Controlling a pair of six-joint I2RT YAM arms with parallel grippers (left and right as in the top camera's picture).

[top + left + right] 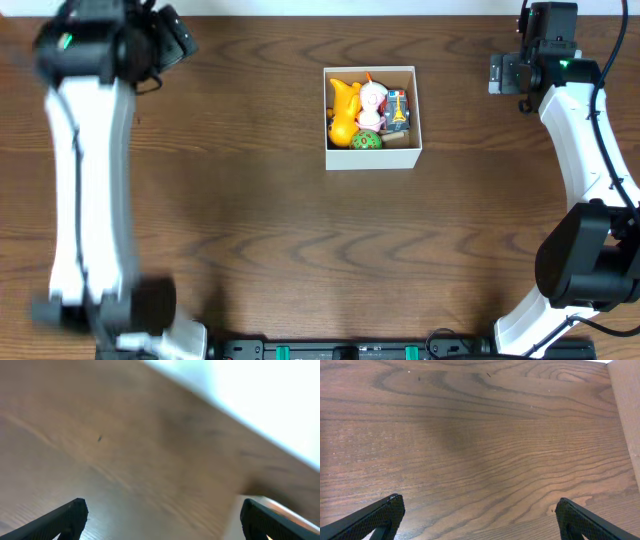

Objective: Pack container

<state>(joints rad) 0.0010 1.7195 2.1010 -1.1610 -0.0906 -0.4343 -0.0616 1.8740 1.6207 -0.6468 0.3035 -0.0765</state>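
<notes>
The container (372, 157) is a small square white-walled box near the table's middle back. It holds a yellow toy (343, 110), a white and pink toy (372, 99), a blue boxy toy (398, 108) and a green ball (366, 139). My left gripper (160, 517) is open and empty over bare wood at the far left back; its view is blurred. My right gripper (480, 517) is open and empty over bare wood at the far right back. Both are far from the container.
The brown wooden table (300, 250) fills the overhead view. The left arm (90, 180) stretches along the left side and the right arm (590, 190) along the right side. A pale edge (625, 415) shows at the right of the right wrist view.
</notes>
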